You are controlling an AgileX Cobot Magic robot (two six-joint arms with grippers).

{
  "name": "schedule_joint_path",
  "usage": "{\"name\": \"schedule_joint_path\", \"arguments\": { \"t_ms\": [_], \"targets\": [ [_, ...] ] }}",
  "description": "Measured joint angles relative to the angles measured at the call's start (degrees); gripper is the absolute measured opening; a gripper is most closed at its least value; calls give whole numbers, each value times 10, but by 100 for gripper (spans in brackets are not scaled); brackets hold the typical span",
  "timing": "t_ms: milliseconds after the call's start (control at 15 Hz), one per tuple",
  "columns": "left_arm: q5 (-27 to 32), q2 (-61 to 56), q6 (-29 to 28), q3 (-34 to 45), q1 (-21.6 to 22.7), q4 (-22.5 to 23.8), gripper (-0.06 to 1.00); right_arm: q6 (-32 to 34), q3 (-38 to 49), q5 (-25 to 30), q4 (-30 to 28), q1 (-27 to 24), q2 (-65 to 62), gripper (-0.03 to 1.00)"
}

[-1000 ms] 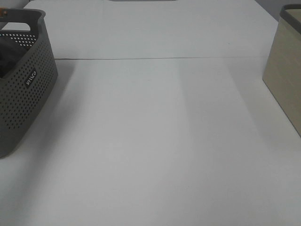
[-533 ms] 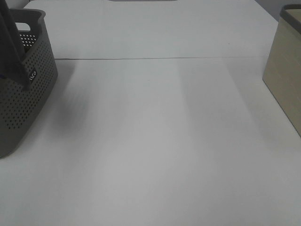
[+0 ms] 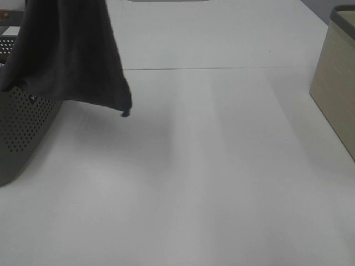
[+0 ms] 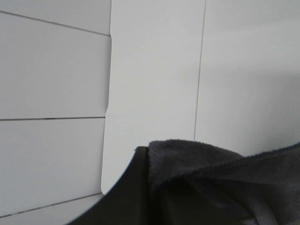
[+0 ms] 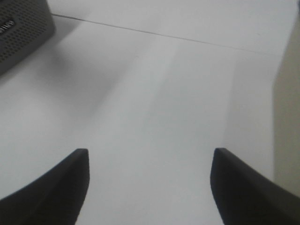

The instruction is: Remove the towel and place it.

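Holding the towel [image 3: 66, 55] aloft over the basket [image 3: 22, 127], my left gripper [image 4: 157, 187] pinched on a bunched edge | soft, light, limp cloth, likely to drape and swing | my right gripper [image 5: 150, 157] spread, empty.

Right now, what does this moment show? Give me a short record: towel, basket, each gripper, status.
towel: dark grey, hanging in the air in front of the basket
basket: grey, perforated, at the table's left edge
left gripper: holds the towel
right gripper: open, empty, above the table
box: beige, at the right edge
status: towel lifted, not yet placed
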Motion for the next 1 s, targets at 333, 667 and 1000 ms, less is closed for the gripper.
{"name": "schedule_joint_path", "arguments": {
  "t_ms": [333,667,1000],
  "targets": [
    [-57,36,-16,0,-26,-6,0,-402,0,-40,341,0,198,71],
    [-131,62,-31,0,-27,-76,0,-603,-1,-49,525,76,374,77],
    [-174,87,-31,0,-27,-103,0,-642,-90,-262,567,306,556,78]
  ]
}}
